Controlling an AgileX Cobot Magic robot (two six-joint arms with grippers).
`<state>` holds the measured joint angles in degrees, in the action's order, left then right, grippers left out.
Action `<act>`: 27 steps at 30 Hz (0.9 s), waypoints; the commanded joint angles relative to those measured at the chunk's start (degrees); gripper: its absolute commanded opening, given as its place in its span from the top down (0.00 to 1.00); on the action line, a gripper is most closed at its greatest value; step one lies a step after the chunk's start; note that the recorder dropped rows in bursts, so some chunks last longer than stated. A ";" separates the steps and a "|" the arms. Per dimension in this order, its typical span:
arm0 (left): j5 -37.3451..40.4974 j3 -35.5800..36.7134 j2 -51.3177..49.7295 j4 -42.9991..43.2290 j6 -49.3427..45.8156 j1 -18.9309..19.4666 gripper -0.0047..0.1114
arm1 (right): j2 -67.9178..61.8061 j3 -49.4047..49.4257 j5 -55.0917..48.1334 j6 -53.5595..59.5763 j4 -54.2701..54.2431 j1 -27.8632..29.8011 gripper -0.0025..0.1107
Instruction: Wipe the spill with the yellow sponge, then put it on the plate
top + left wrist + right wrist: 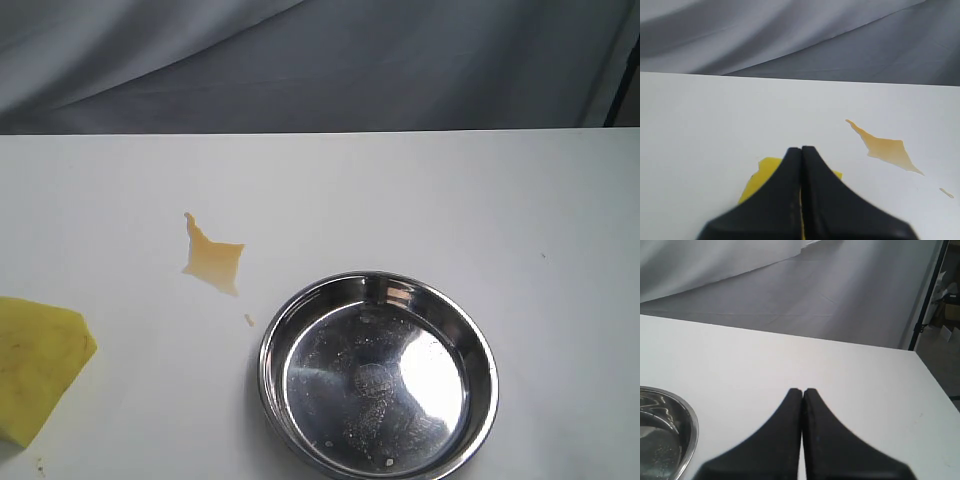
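Your left gripper was shut, its two black fingers pressed together at the tips and holding nothing. Your right gripper was closed the same way and equally empty. Neither gripper showed in the exterior view, so you could not judge from there how high either hung over the table. The sponge lay at the left edge of that view, cut off by the border so that only one blunt corner and part of its top face showed. In the left wrist view the sponge was mostly hidden behind the closed fingers, with a yellow corner showing on either side of them, and you could not tell whether they touched it. The spill sat unwiped, apart from the sponge and up-left of the plate in the exterior view, with a small droplet between spill and plate. The plate's near rim ran to the bottom border of that view, and the right wrist view caught only a slice of the plate. Glare blotted out part of its scratched bottom. The table was plain white and matte, with grey cloth hanging behind it. Past the table's corner in the right wrist view stood a dark post and some clutter too blurred to name.
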<state>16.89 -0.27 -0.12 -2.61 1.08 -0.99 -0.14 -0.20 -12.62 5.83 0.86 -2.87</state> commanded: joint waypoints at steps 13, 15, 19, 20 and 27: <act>-0.55 0.27 0.12 -0.65 0.31 -0.26 0.96 | 0.14 0.20 3.84 -1.39 -5.76 -0.02 0.98; -0.55 0.27 0.12 -0.65 0.31 -0.26 0.96 | 0.14 0.20 6.31 -1.36 -11.27 -0.02 0.98; -0.55 0.27 0.12 -0.65 0.31 -0.26 0.96 | 0.14 0.20 14.80 -1.36 -28.46 -0.02 0.98; -0.55 0.27 0.12 -0.65 0.31 -0.26 0.96 | 0.14 0.20 15.92 -1.61 -32.56 -0.02 0.98; -0.55 0.27 0.12 -0.65 0.31 -0.26 0.96 | 0.14 -4.63 12.62 -1.15 -34.51 -6.27 0.98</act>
<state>16.89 -0.27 -0.12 -2.61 1.08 -0.99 -0.14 -1.86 2.96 4.13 -38.25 -6.94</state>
